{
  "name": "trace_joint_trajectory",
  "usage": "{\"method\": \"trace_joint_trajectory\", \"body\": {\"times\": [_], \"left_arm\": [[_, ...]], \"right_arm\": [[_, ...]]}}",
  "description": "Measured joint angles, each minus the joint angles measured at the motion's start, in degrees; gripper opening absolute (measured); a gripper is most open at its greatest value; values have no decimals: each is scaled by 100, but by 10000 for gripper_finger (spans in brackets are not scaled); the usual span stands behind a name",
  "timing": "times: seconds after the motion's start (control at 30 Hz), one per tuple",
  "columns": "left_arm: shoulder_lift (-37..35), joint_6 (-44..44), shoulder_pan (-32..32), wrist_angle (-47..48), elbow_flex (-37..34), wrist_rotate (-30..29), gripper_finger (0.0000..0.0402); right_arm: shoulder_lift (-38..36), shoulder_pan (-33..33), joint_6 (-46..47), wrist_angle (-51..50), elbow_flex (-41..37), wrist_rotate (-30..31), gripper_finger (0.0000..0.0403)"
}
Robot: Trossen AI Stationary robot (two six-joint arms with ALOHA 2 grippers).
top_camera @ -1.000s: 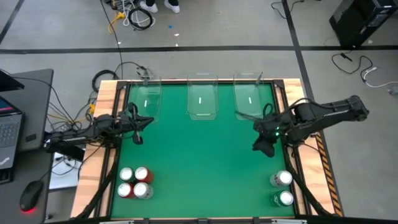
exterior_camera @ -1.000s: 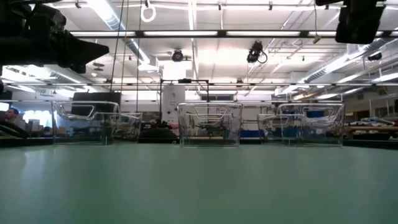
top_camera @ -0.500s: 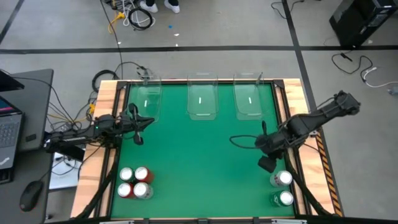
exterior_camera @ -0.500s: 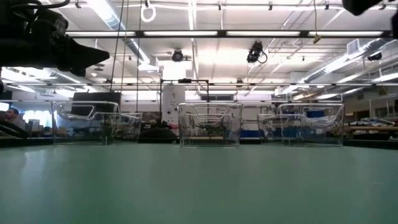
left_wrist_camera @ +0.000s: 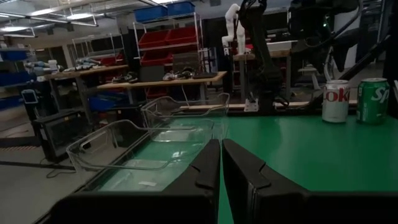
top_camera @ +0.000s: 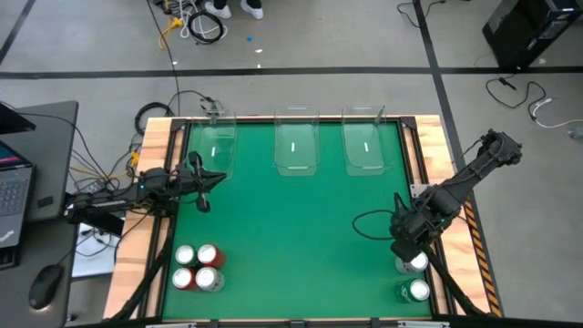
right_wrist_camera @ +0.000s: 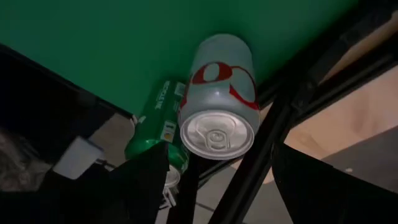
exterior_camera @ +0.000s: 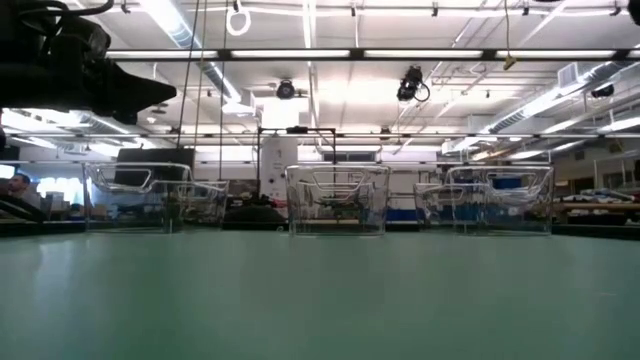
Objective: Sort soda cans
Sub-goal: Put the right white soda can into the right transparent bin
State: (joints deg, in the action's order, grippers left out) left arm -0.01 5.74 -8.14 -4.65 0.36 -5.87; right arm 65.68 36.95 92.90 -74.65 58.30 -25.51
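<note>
On the green surface (top_camera: 291,228), the right gripper (top_camera: 407,251) has swung from the far bins to above the silver-white can (right_wrist_camera: 219,93) near the right edge, jaws spread; the left gripper (top_camera: 202,182) stays closed.

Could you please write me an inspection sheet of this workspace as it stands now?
Surface: green mat, wooden edges.
Job's things: four cans near the left corner; silver can and green can near the right corner; three clear bins along the far edge, nothing seen in them.
Clutter: nothing seen.
Grippers: left gripper shut, near the left bin; right gripper open above the silver can.
Cables: loop beside the right arm; more on the floor.
Surroundings: laptop, mouse.
</note>
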Motion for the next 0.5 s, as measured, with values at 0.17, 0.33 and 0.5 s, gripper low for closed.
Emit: {"method": "trace_joint_trajectory", "body": {"times": [0.17, 0.33, 0.5], "left_arm": [[0, 2, 0, 3, 1, -2, 26], [0, 2, -2, -2, 0, -13, 26], [0, 2, -1, -6, 0, -19, 26]], "right_arm": [[214, 321, 211, 0, 0, 11, 288], [515, 494, 215, 188, 0, 38, 297], [747, 561, 400, 471, 0, 132, 332]]}}
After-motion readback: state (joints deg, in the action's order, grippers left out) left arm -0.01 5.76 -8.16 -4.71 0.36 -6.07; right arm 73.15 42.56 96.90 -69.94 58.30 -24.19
